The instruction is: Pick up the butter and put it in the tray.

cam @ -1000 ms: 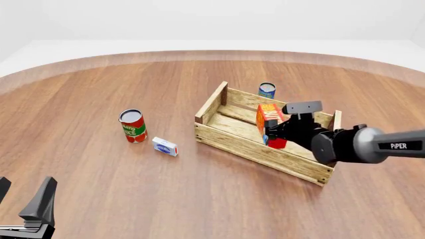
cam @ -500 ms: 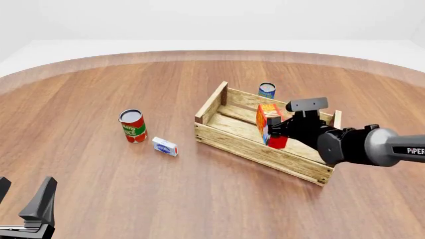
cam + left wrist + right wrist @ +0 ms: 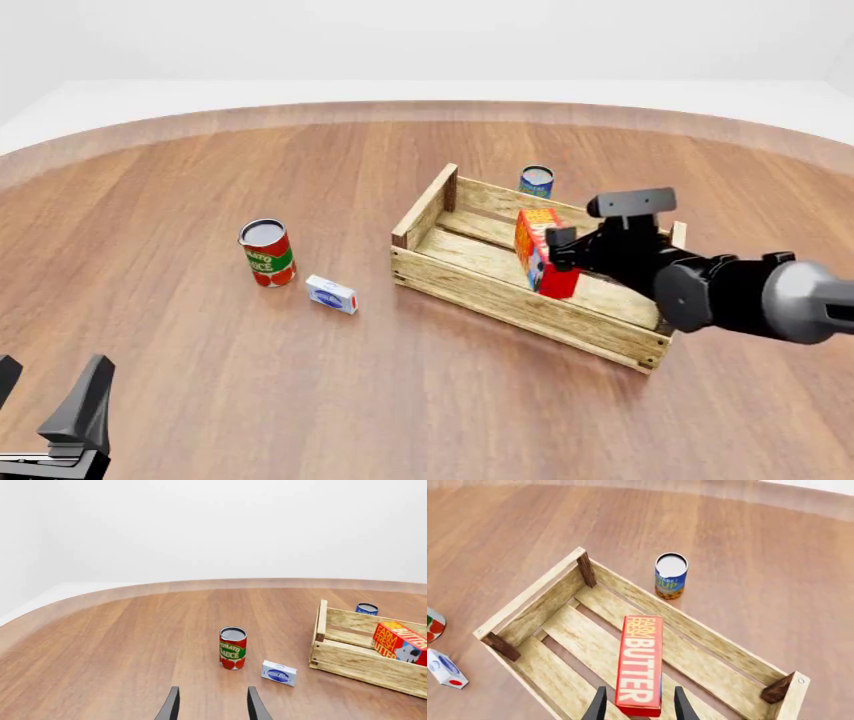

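Right gripper (image 3: pixel 566 249) hangs over the tray (image 3: pixel 454 277), its 2 fingers spread apart on either side of the butter's (image 3: pixel 545 254) near end. In the right wrist view each dark fingertip (image 3: pixel 598 706) sits just beside a long side of the carton, and whether they touch it cannot be told. The butter stands on edge inside the tray, resting on the floor slats roughly mid-crate, with its orange-yellow end facing up toward 11 o'clock in the front view and white "BUTTER" lettering on the red face seen from the wrist.

Left gripper (image 3: pixel 47 415) sits low at the 7 o'clock corner of the front view, well apart from everything — its fingers (image 3: pixel 171 707) open with nothing but bare table (image 3: pixel 267 380) between them.

At 9 o'clock from the tray stands a red tomato-sauce can (image 3: pixel 267 253), upright, and just beside it toward 4 o'clock lies a small white-blue box (image 3: pixel 331 295). A blue can (image 3: pixel 537 181) stands upright on the table just outside the tray's far wall, at about 12 o'clock from the butter.
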Controlling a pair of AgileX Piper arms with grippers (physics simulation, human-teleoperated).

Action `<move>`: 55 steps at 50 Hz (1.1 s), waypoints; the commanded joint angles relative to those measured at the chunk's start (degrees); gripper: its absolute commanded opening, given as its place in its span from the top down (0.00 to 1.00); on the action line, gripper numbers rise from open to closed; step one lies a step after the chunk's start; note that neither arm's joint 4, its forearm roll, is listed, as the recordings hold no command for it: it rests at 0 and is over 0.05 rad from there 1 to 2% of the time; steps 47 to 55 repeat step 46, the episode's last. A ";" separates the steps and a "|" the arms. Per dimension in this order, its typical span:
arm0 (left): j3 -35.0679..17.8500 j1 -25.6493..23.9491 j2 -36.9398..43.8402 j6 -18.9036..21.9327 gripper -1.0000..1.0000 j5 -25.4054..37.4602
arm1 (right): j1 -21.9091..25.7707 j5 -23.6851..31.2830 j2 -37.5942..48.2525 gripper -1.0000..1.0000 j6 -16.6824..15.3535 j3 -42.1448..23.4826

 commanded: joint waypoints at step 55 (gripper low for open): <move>0.00 0.00 0.00 0.00 0.00 0.00 | -2.44 1.60 -13.36 0.00 -0.75 8.04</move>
